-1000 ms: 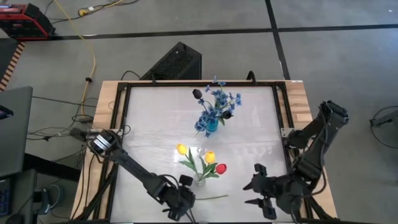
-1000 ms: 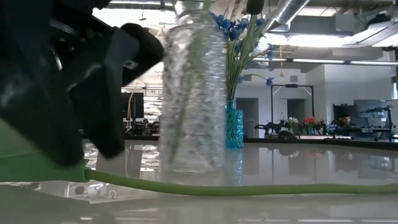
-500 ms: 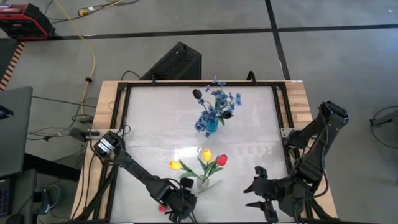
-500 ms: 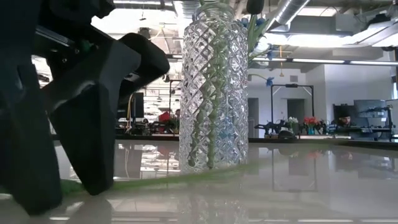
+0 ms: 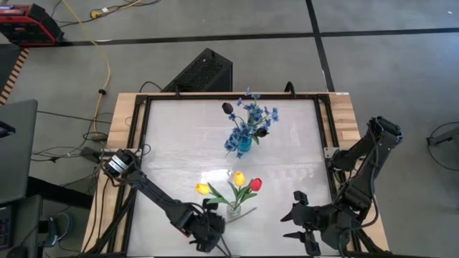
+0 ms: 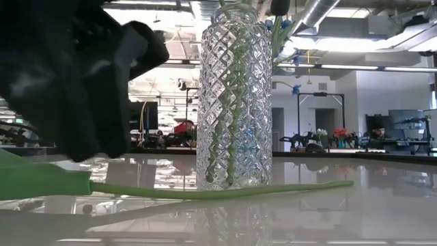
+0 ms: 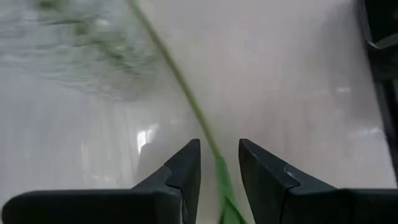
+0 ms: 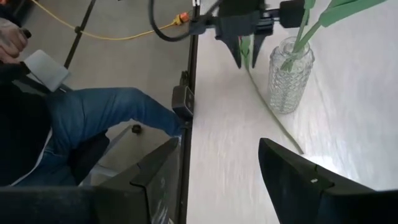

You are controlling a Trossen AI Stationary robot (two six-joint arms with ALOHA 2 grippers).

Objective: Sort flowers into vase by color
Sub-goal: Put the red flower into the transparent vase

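Note:
A loose green-stemmed flower lies near the table's near edge, and its head is hidden under my left gripper. Its stem runs past the near side of the clear cut-glass vase. That vase holds two yellow tulips and a red one. The blue vase stands farther back with blue sprays and dark buds. My right gripper waits open near the table's near right corner, touching nothing. My left gripper has the loose flower's stem between its two fingers, at the thick leafy end. The fingers come from above, pointing down. The fingertips stand a little apart from the thin stem, and the hold farther back is hidden. The rest of the stem lies on the table, with its free end to the right of the glass vase.
A person in blue jeans sits just off the table's near edge. A black frame rims the glossy white table. Open surface lies between the two vases and left of the blue vase.
The loose stem has swung from lying along the near edge, pointing right, to slanting toward the glass vase. The glass vase has turned about, so its tulip heads now point differently. My left gripper has risen a little off the table.

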